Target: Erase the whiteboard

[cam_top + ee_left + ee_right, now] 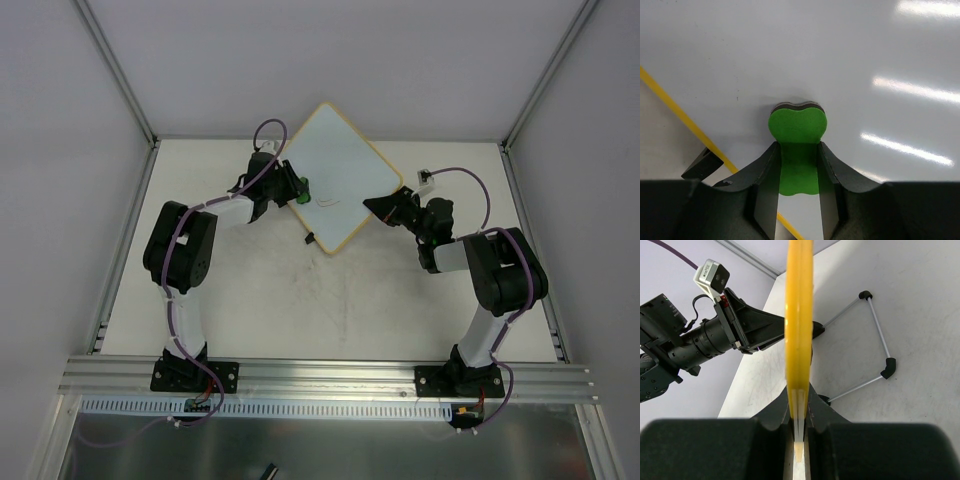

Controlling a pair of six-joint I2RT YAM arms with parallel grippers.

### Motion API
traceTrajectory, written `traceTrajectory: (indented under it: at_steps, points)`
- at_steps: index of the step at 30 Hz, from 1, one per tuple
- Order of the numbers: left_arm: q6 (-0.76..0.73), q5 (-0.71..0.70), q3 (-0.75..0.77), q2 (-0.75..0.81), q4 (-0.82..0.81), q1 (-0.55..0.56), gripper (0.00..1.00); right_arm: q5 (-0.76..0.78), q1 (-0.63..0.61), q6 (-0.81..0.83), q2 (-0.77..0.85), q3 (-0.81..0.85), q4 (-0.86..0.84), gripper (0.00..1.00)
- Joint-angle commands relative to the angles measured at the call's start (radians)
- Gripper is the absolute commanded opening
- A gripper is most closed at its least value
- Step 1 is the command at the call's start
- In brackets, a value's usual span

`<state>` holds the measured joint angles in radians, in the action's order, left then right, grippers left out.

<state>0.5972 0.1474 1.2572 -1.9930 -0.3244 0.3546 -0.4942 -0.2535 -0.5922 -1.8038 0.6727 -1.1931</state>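
The whiteboard is held up like a diamond over the back of the table, its thin tan frame all round. A small red mark shows low on its face. My left gripper is shut on a green eraser at the board's left side. In the left wrist view the eraser presses against the white face, between my fingers. My right gripper is shut on the board's right corner. The right wrist view shows the yellow edge clamped between its jaws.
A black clip sits on the board's lower left edge, also in the left wrist view. A thin wire bracket with black end caps lies behind the board. White walls and aluminium posts enclose the table.
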Motion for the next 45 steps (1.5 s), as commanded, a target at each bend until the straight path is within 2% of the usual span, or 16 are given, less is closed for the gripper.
traceTrajectory:
  at_steps: [1, 13, 23, 29, 38, 45]
  points:
    - [0.044, -0.025, -0.036, -0.061, 0.116, 0.000, 0.00, -0.078, -0.027, 0.040, 0.024, -0.004, -0.071, 0.00]
    - [-0.007, 0.009, -0.033, -0.070, 0.074, 0.027, 0.00, -0.078, -0.027, 0.040, 0.020, -0.001, -0.071, 0.00]
    - [-0.109, -0.061, -0.070, -0.012, 0.016, 0.132, 0.00, -0.080, -0.027, 0.038, 0.020, -0.001, -0.071, 0.00]
    - [-0.134, -0.048, -0.108, 0.000, -0.059, 0.190, 0.00, -0.080, -0.027, 0.038, 0.023, -0.004, -0.072, 0.00]
    - [-0.174, 0.130, -0.136, -0.006, -0.174, 0.216, 0.00, -0.080, -0.026, 0.038, 0.027, -0.002, -0.072, 0.00]
    - [-0.217, 0.182, -0.159, 0.014, -0.199, 0.261, 0.00, -0.081, -0.027, 0.037, 0.029, -0.004, -0.074, 0.00]
